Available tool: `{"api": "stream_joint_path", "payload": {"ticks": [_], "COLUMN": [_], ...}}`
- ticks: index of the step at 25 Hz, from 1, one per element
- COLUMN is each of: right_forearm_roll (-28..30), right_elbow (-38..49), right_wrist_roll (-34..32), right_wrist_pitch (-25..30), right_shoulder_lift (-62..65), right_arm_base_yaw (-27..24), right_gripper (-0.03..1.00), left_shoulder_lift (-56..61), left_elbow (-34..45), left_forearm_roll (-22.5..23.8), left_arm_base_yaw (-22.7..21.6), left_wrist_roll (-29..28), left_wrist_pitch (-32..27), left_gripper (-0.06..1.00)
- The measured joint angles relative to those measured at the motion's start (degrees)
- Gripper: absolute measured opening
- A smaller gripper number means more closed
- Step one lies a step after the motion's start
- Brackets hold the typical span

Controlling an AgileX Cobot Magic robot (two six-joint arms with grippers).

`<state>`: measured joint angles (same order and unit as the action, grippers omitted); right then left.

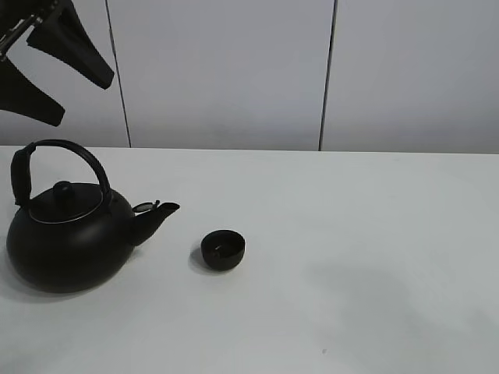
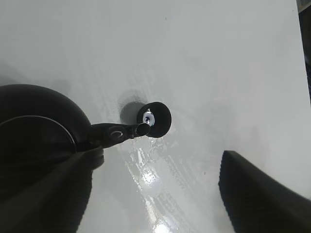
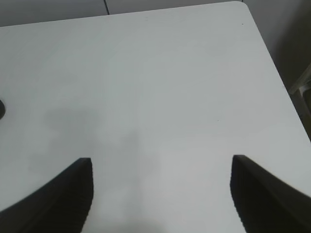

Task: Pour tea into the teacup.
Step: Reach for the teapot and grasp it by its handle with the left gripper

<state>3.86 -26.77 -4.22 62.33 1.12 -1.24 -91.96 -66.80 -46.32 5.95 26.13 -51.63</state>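
On my high camera the teacup (image 1: 223, 249) sits upright on the white table (image 1: 374, 257), a little left of centre in the lower half of the frame. It is near the tip of the kettle's spout (image 1: 156, 216) but apart from it. The kettle (image 1: 66, 241) stands at the lower left of that frame with its lid (image 1: 66, 204) on, its arched handle (image 1: 58, 148) raised, and its spout pointing right toward the cup. My left gripper (image 1: 78, 97) hangs in the upper left corner, well above the kettle and clear of the handle, with its fingers (image 1: 86, 54) spread wide and nothing between them. The left wrist camera looks down on the teacup (image 2: 154, 119), which has a small bright glint inside it. From this angle the spout (image 2: 121, 132) overlaps the cup's rim, and the kettle's round body (image 2: 34, 121) sits partly behind one finger (image 2: 48, 194). My right gripper (image 3: 160, 194) shows only on its own wrist camera. It is released, with both fingers (image 3: 53, 199) apart over bare table (image 3: 155, 73), grasping nothing.
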Motion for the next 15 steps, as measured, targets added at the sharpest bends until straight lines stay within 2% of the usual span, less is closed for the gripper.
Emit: {"api": "stream_joint_path", "payload": {"ticks": [8, 15], "right_forearm_roll": [0.0, 0.0], "right_elbow": [0.0, 0.0], "right_wrist_roll": [-0.02, -0.02], "right_wrist_pitch": [0.0, 0.0], "right_shoulder_lift": [0.0, 0.0], "right_arm_base_yaw": [0.0, 0.0], "right_gripper": [0.53, 0.53], "left_shoulder_lift": [0.0, 0.0], "left_elbow": [0.0, 0.0], "left_forearm_roll": [-0.05, 0.72], "left_arm_base_yaw": [0.0, 0.0], "left_wrist_roll": [0.0, 0.0], "left_wrist_pitch": [0.0, 3.58], "left_gripper": [0.53, 0.53]}}
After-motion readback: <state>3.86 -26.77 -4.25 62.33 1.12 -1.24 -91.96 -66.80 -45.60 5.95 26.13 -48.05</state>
